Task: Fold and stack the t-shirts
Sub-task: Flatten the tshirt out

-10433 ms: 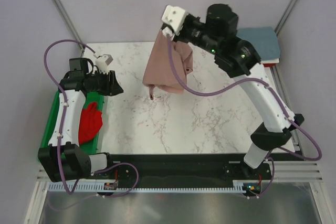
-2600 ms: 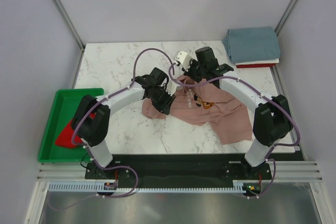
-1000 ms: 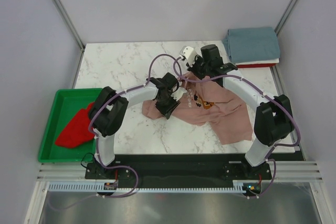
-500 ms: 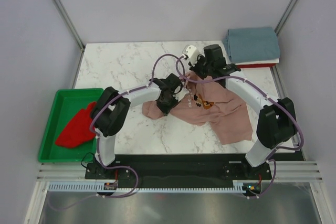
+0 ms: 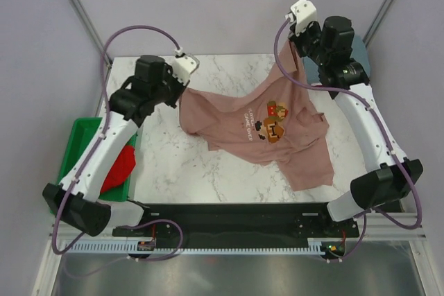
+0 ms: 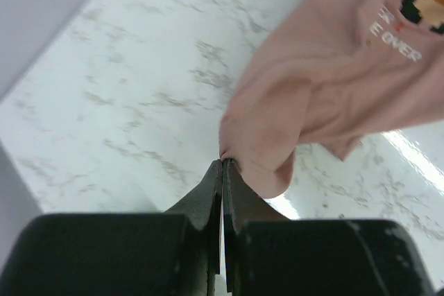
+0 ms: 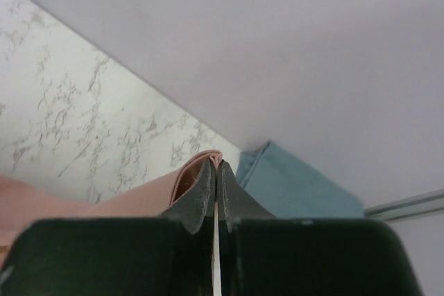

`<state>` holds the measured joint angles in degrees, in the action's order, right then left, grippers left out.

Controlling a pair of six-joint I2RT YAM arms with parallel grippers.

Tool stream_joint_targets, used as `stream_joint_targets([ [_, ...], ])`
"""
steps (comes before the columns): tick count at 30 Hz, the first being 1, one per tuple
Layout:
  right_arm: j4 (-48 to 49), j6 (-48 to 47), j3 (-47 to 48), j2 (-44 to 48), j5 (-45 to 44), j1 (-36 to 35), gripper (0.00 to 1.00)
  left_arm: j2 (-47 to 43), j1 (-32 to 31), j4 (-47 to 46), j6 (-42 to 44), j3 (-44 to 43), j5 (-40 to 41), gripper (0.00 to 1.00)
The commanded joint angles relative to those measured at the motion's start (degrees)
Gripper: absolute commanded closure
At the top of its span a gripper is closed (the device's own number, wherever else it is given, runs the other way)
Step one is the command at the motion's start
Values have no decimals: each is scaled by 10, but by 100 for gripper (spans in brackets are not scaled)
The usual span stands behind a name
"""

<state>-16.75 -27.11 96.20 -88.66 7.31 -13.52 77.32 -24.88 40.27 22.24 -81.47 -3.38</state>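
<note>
The bench [image 5: 208, 164] carries most of the pink shirt [image 5: 270, 147]. Its near part lies rumpled on the marble, and its far edge is lifted off and strung between my two arms. The green tray [image 5: 73, 147] sits at the bench's left edge with the red shirt [image 5: 119, 168] in it. The grey-blue shirt [image 7: 291, 185] lies folded at the far right corner, just behind my right arm.

My left hand [image 6: 223, 163] is closed tight on a thin fold at the shirt's left end. My right hand [image 7: 216, 163] is pinched shut on a thin edge of the same cloth and is held higher, so the shirt slopes up to the right. The print [image 5: 274, 119] faces up near the middle.

I judge this to be the spreading step, with no fold made yet. To do it well I should:
- bring both hands to one height
- draw them apart until the sag between them is gone, without stretching the cloth
- carry the held edge toward the far side so the creased near part drags smooth
- lower it flat before letting go

The left grip holds a thin fold of cloth, not a clean corner, so that end may land doubled over
</note>
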Motion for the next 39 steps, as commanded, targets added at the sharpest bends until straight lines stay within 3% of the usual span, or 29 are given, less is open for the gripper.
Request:
stream_joint_targets([
  [1, 8, -14, 47, 46, -34, -7, 100, -30, 39, 13, 41, -39, 2, 98],
  [5, 0, -2, 78, 72, -93, -6, 100, -50, 74, 12, 40, -85, 0, 98],
  [19, -42, -42, 150, 207, -152, -6, 100, -132, 100, 4, 61, -242, 32, 98],
  [28, -126, -60, 176, 283, -128, -5, 100, -208, 103, 9, 72, -252, 33, 98],
  [39, -202, -39, 302, 329, -46, 25, 100, -291, 121, 13, 71, -285, 29, 98],
])
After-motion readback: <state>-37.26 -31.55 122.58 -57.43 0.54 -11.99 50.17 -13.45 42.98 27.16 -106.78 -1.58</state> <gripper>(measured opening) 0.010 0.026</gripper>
